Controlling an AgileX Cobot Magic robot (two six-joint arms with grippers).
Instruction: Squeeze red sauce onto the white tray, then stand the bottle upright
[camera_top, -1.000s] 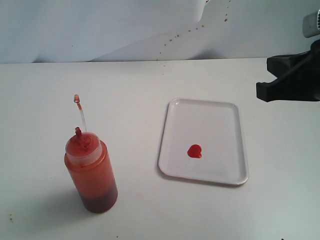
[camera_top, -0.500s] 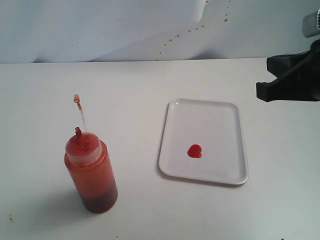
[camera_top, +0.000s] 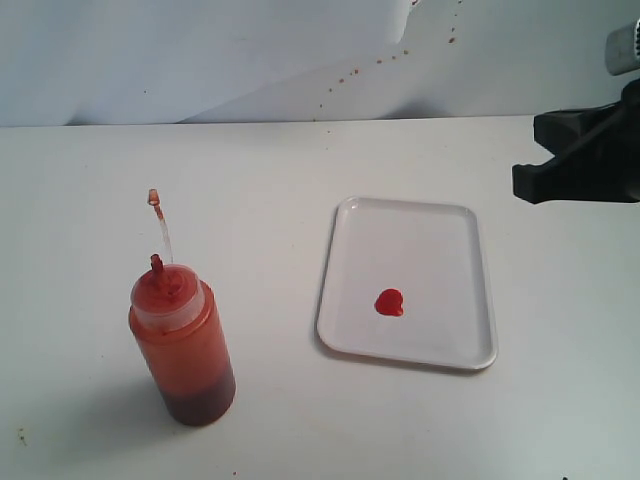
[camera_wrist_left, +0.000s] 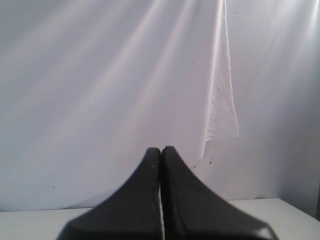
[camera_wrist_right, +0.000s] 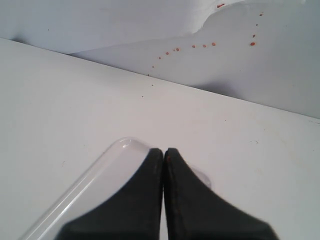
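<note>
The bottle (camera_top: 184, 345) stands upright at the front left of the table, red nozzle on top, its thin strap and cap (camera_top: 155, 198) sticking up behind it. To its right lies the white tray (camera_top: 440, 240) with a small heart-shaped blob of red sauce (camera_top: 389, 302) near its middle. My right gripper (camera_wrist_right: 163, 151) is shut and empty, held high to the right of the tray (camera_wrist_right: 107, 162); its arm (camera_top: 585, 150) shows at the right edge of the exterior view. My left gripper (camera_wrist_left: 160, 150) is shut and empty, facing the white backdrop, away from the bottle.
A white cloth backdrop (camera_top: 250, 50) with small red-brown specks (camera_top: 345, 75) rises behind the table. A loose fold of cloth (camera_wrist_left: 222, 100) hangs in front of the left gripper. The tabletop (camera_top: 270, 180) is white.
</note>
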